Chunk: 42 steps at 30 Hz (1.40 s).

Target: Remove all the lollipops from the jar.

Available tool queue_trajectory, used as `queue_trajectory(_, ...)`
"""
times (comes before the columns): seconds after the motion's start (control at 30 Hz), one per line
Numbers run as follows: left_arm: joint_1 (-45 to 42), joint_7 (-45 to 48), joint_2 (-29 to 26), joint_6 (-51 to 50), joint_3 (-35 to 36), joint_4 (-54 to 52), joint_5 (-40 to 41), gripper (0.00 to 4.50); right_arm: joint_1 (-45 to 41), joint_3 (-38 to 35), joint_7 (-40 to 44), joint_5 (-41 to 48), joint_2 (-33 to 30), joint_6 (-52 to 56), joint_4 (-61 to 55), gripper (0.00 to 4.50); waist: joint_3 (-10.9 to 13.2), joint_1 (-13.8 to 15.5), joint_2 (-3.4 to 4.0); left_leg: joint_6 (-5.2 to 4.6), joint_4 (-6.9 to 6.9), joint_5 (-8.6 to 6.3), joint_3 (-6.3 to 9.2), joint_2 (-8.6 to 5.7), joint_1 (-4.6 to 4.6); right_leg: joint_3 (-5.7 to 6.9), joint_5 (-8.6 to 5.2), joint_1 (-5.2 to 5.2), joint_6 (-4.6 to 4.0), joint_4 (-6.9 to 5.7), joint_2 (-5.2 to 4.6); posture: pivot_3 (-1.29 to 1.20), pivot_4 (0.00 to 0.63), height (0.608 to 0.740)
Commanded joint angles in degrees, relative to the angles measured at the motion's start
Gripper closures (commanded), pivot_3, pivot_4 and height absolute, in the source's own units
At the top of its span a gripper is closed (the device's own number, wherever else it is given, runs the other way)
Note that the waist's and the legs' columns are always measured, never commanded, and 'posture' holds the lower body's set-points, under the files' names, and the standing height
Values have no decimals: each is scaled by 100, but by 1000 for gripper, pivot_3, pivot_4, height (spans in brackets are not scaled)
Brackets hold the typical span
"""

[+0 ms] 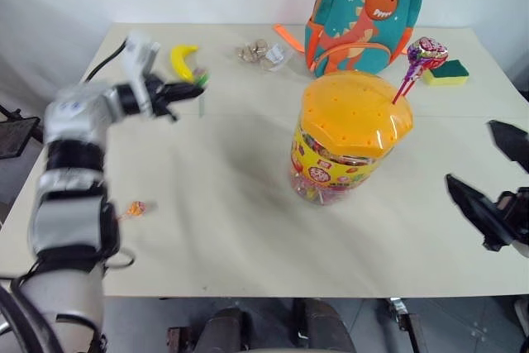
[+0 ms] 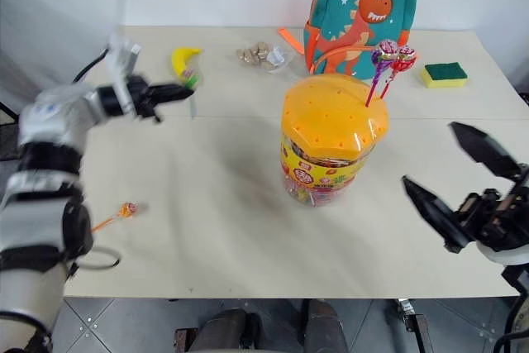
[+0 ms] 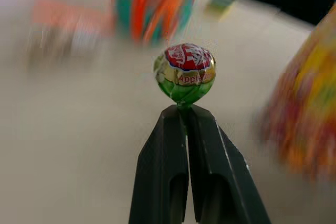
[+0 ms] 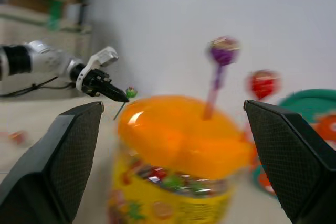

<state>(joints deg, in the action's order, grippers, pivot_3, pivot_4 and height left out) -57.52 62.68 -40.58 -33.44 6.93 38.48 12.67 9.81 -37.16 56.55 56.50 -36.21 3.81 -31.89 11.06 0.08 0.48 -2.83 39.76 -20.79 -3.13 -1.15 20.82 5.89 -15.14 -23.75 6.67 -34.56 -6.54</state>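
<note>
My left gripper (image 1: 197,88) is closed on the green lollipop (image 3: 185,73), held out over the table (image 1: 248,229) for dropping; right gripper (image 2: 463,181) waits wide open beside the jar (image 2: 331,140), where two lollipops (image 2: 393,57) stand.

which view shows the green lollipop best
The left wrist view: the green lollipop sits close up, its stick pinched in the shut left gripper, wrapper readable. In both eye views it is a small green speck at that gripper's tip; the right wrist view shows it far off.
</note>
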Motion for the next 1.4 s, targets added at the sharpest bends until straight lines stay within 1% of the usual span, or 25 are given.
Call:
queue_trajectory(0.03, 1583, 297, -983, -1244, 667, -2426, 672, 4485, -344, 277, 384, 34, -214, 64, 212, 0, -1, -29, -1, 0, 23, -6, 26, 1, 27, -1, 0, -3, 0, 4, -6, 0, 150, 740)
queue_trajectory(0.1, 2613, 227, -1318, -1583, 1200, -2992, 881, 4485, -517, 424, 583, -52, -279, 75, 459, 0, -1, -16, -1, -3, 32, -16, 44, -1, 26, -12, 0, 3, -1, 3, -19, 0, 150, 740)
queue_trajectory(0.13, 3219, 291, -1514, -1491, 1380, -3175, 833, 4485, -593, 484, 666, -88, -296, 77, 573, 0, -1, 9, -2, -3, 36, -17, 52, -1, 26, -7, -1, 11, -2, 6, -21, 0, 150, 740)
queue_trajectory(0.17, 3622, 319, -1642, -1405, 1485, -3301, 810, 4485, -657, 528, 721, -118, -303, 79, 654, 0, 0, 33, -2, -3, 42, -17, 70, -3, 30, 2, -1, 24, -2, 21, -22, 0, 150, 740)
queue_trajectory(0.2, 4062, 365, -1739, -1269, 1663, -3359, 803, 4485, -726, 586, 786, -141, -302, 88, 728, 0, 0, 85, 1, -3, 42, -18, 75, -3, 28, 0, -1, 33, -3, 33, -43, 0, 150, 740)
queue_trajectory(0.23, 4420, 332, -1791, -1213, 1882, -3318, 803, 4485, -787, 649, 850, -168, -300, 99, 794, 0, 0, 131, 1, -3, 42, -17, 84, -7, 27, 9, -1, 37, -3, 32, -58, 0, 150, 740)
queue_trajectory(0.3, 4802, 87, -1780, -951, 2225, -3078, 742, 4485, -848, 720, 957, -211, -295, 101, 887, 0, 1, 175, 2, -1, 42, -14, 93, -12, 27, 17, -3, 38, -6, 29, -71, 0, 150, 740)
queue_trajectory(0.4, 5139, -104, -1753, -814, 2522, -2633, 749, 4485, -872, 749, 1154, -274, -317, 86, 1032, 0, -2, 183, 6, 0, 40, -14, 100, -18, 26, 24, -4, 37, -8, 24, -83, 0, 150, 740)
queue_trajectory(0.47, 5390, 1, -1777, -627, 2439, -2374, 702, 4485, -851, 758, 1356, -325, -370, 96, 1123, 0, -9, 134, 18, 0, 31, -14, 96, -20, 25, 23, -4, 32, -8, 15, -84, 0, 150, 740)
queue_trajectory(0.53, 5440, 74, -1783, -525, 2328, -2190, 718, 4485, -849, 764, 1519, -355, -404, 94, 1169, 0, -12, 117, 22, 1, 26, -15, 88, -22, 21, 25, -6, 28, -11, 10, -82, 0, 150, 740)
queue_trajectory(0.77, 4703, -28, -1820, -449, 1801, -1576, 696, 4485, -486, 706, 2188, -74, -555, 374, 960, 0, -14, 113, 24, 0, 25, -15, 73, -20, 19, 26, -6, 26, -11, 4, -76, 0, 150, 740)
queue_trajectory(0.8, 4627, -63, -1835, -488, 1747, -1498, 687, 3981, -432, 690, 2265, -60, -560, 386, 937, 0, -14, 126, 23, -1, 26, -14, 67, -21, 17, 23, -6, 25, -11, 2, -77, 0, 150, 740)
queue_trajectory(0.83, 4577, -86, -1847, -522, 1705, -1470, 692, 3796, -376, 668, 2314, -40, -565, 405, 913, 0, -14, 129, 22, -1, 27, -14, 68, -21, 17, 24, -6, 25, -11, 1, -76, 0, 150, 740)
queue_trajectory(1.03, 4504, 44, -1956, -704, 1738, -1402, 862, 1954, -253, 418, 2391, -80, -558, 328, 1003, 0, -15, 126, 21, -2, 28, -14, 68, -23, 16, 23, -6, 23, -11, -8, -80, 0, 150, 740)
queue_trajectory(1.13, 4491, 159, -1989, -327, 1975, -1308, 961, 1031, -233, 204, 2201, -88, -529, 325, 1089, 0, -15, 123, 21, -2, 28, -14, 67, -23, 16, 23, -6, 22, -11, -8, -81, 0, 150, 740)
queue_trajectory(1.17, 4498, 326, -2000, -86, 2148, -1284, 1070, 741, -241, 68, 2047, -43, -524, 365, 1132, 0, -15, 122, 21, -2, 28, -15, 67, -22, 15, 23, -6, 22, -11, -8, -80, 0, 150, 740)
queue_trajectory(1.23, 4552, 806, -2041, 465, 2490, -1171, 1303, 741, -206, -228, 1643, 49, -543, 533, 1225, 0, -15, 117, 16, -1, 28, -15, 67, -21, 20, 22, -6, 17, -11, -7, -81, 0, 150, 740)
queue_trajectory(1.27, 4575, 1074, -2068, 806, 2690, -1037, 1411, 741, -164, -414, 1302, 109, -566, 702, 1301, 0, -15, 116, 17, -1, 28, -15, 68, -21, 20, 23, -6, 16, -11, -7, -82, 0, 150, 740)
queue_trajectory(1.33, 4569, 1304, -2139, 1206, 2872, -813, 1472, 741, -131, -670, 858, 142, -595, 933, 1463, 0, -15, 117, 16, 2, 27, -16, 68, -21, 19, 24, -7, 16, -12, -6, -85, 0, 150, 740)
queue_trajectory(1.4, 4634, 1570, -2172, 1550, 2931, -1098, 1524, 741, -169, -836, 847, -55, -630, 829, 1812, 0, -15, 121, 17, 2, 27, -17, 67, -22, 20, 25, -7, 18, -12, 3, -87, 0, 150, 740)
